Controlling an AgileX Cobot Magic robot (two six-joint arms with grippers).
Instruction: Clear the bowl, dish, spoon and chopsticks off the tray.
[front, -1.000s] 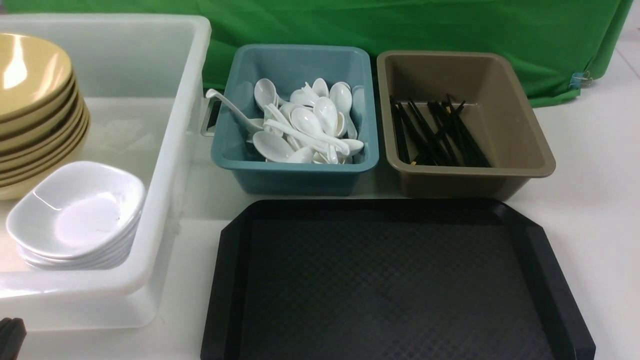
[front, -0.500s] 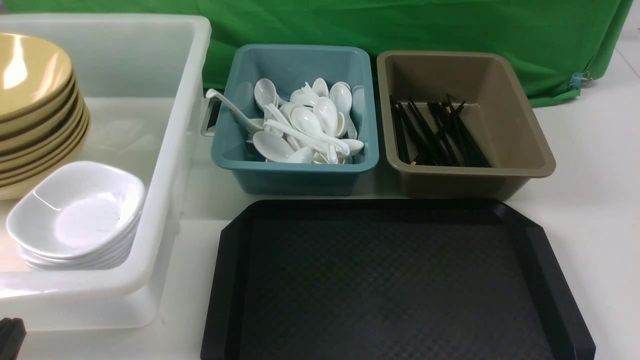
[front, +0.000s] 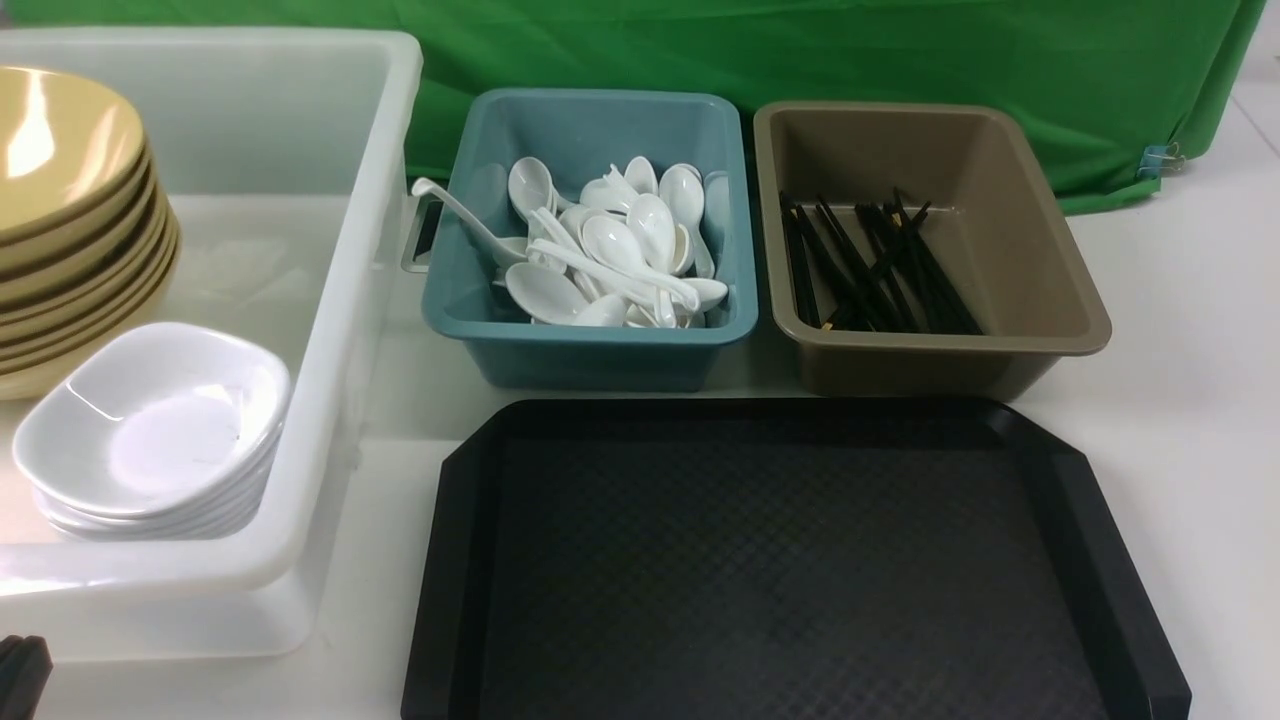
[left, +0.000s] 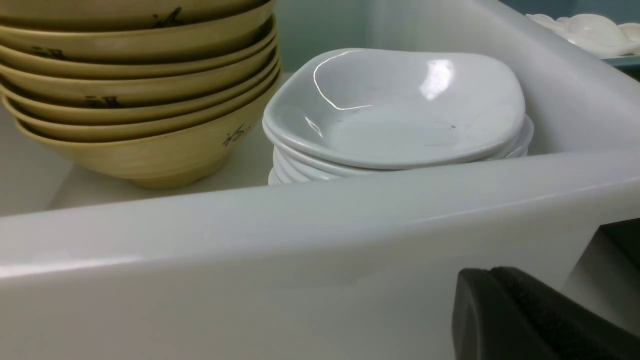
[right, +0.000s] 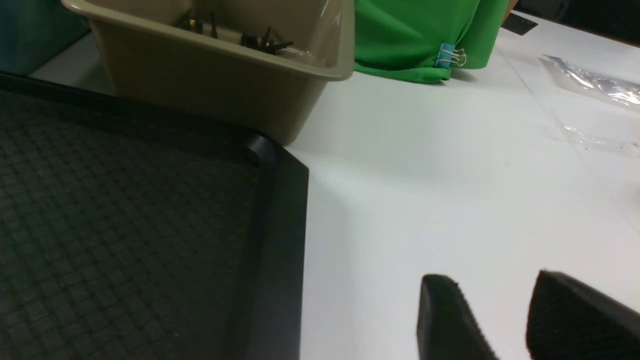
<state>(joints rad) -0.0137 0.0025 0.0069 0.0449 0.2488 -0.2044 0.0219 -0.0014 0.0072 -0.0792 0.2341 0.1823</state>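
Left gripper (left: 530, 320) sits low outside the near wall of the white tub (front: 330, 300), fingers closed together, nothing in them. Right gripper (right: 505, 320) hovers low over the white table (right: 450, 175) just off the tray's right edge, two black textured pads with a clear gap between them, holding nothing. Tray (front: 1100, 560) is flat black plastic, clipped corners, raised rim, diamond-embossed floor, nothing on it. Bowls (front: 60, 170): glossy mustard-tan, wide shallow cones, nested in a stack inside the translucent white tub. Beside them in the same tub, a stack of small glossy white squarish dishes (front: 150, 425). White spoons (front: 620, 245), deep oval scoops, piled in the teal tub (front: 600, 350). Thin black chopsticks (front: 870, 270) lie loose in the brown tub (front: 1040, 290). Green cloth (front: 800, 50) behind.
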